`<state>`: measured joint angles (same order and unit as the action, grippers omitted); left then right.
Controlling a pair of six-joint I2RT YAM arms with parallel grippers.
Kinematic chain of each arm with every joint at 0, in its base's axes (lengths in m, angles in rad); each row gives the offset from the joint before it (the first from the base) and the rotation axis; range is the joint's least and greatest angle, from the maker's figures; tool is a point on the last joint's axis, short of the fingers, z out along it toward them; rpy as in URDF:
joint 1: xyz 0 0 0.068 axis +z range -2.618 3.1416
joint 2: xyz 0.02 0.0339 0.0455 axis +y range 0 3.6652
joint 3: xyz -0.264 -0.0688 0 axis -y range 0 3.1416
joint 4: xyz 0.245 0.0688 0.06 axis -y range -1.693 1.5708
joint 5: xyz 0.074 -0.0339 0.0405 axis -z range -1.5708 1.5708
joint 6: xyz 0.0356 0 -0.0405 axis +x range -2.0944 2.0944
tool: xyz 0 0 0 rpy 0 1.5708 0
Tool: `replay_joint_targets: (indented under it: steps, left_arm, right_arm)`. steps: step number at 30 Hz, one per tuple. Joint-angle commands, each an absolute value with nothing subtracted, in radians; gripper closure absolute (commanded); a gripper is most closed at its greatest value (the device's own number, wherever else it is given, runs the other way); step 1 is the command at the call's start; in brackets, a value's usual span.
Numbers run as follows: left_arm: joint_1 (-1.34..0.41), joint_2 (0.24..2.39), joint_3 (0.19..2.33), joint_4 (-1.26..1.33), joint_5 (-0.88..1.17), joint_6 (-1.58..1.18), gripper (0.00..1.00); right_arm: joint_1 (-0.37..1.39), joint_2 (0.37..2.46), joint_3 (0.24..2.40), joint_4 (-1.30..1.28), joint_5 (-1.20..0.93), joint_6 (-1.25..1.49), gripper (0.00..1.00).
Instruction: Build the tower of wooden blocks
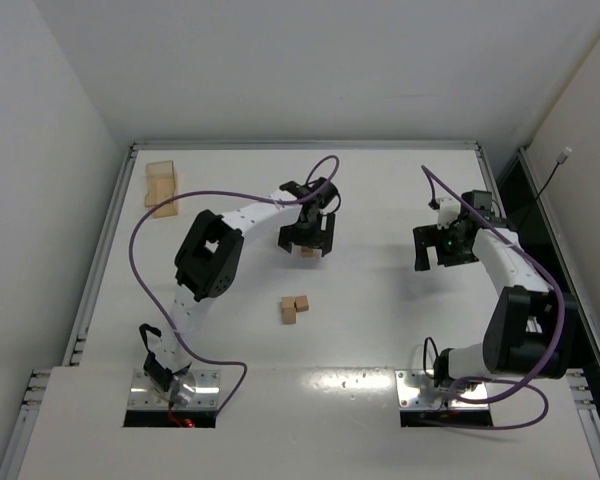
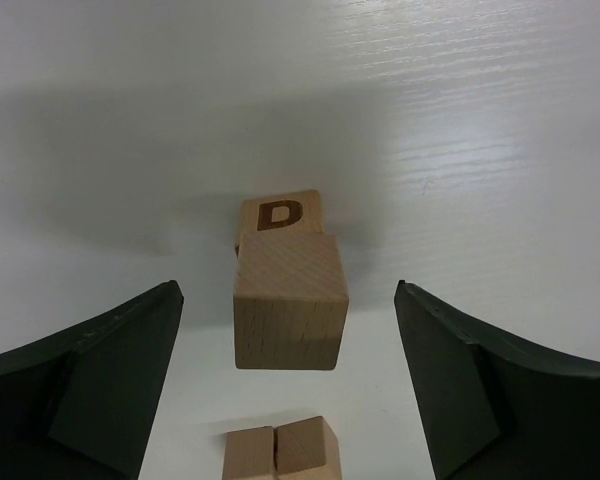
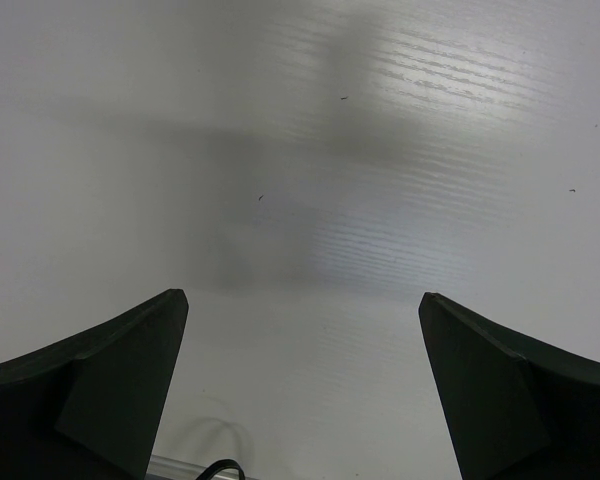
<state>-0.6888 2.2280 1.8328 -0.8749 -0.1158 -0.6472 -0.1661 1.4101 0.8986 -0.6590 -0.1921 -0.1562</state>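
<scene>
A two-cube tower (image 2: pixel 288 335) stands on the white table: a plain wood block sits a little askew on a lower block (image 2: pixel 278 213) that shows a burnt-in letter D. My left gripper (image 2: pixel 288 290) hangs over it, open, with one finger on each side and a gap to the wood on both. From above, the tower (image 1: pixel 307 252) peeks out just below the left gripper (image 1: pixel 307 238). Three more wood blocks (image 1: pixel 295 308) lie together nearer the arm bases, two of them also visible in the left wrist view. My right gripper (image 1: pixel 442 250) is open over bare table, nothing between its fingers (image 3: pixel 130 370).
A larger open tan box (image 1: pixel 161 185) sits at the far left of the table. Low rails run along the table's left edge (image 1: pixel 105 240) and far edge. Purple cables loop off both arms.
</scene>
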Motion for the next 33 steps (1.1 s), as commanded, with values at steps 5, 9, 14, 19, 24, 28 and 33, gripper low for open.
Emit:
replay_joint_targets:
  steps: [5, 9, 14, 19, 24, 28, 33]
  left_arm:
    - [-0.695, 2.171, 1.884, -0.856, -0.107, -0.591, 0.11]
    - [-0.695, 2.097, 1.963, -0.836, -0.126, -0.535, 0.08]
    - [-0.695, 1.955, 2.005, -0.775, -0.121, -0.450, 0.04]
    - [-0.560, 1.787, 1.947, -0.713, -0.253, -0.483, 0.04]
    - [-0.319, 1.738, 1.840, -0.713, -0.186, -0.439, 0.00]
    - [-0.186, 1.710, 1.689, -0.681, 0.015, -0.391, 0.00]
    - [-0.045, 1.720, 1.560, -0.655, 0.191, -0.370, 0.00]
  right_arm:
    - [-0.160, 1.414, 0.937, -0.649, -0.202, -0.144, 0.00]
    - [-0.160, 1.402, 0.937, -0.640, -0.202, -0.153, 0.00]
    - [-0.160, 1.353, 0.917, -0.629, -0.216, -0.187, 0.00]
    - [-0.088, 1.304, 1.004, -0.759, -0.457, -0.430, 0.02]
    - [0.162, 1.282, 1.092, -0.936, -0.572, -0.676, 0.06]
    - [0.429, 1.327, 1.133, -0.936, -0.583, -0.738, 0.11]
    - [0.734, 1.460, 1.163, -0.907, -0.537, -0.876, 0.28]
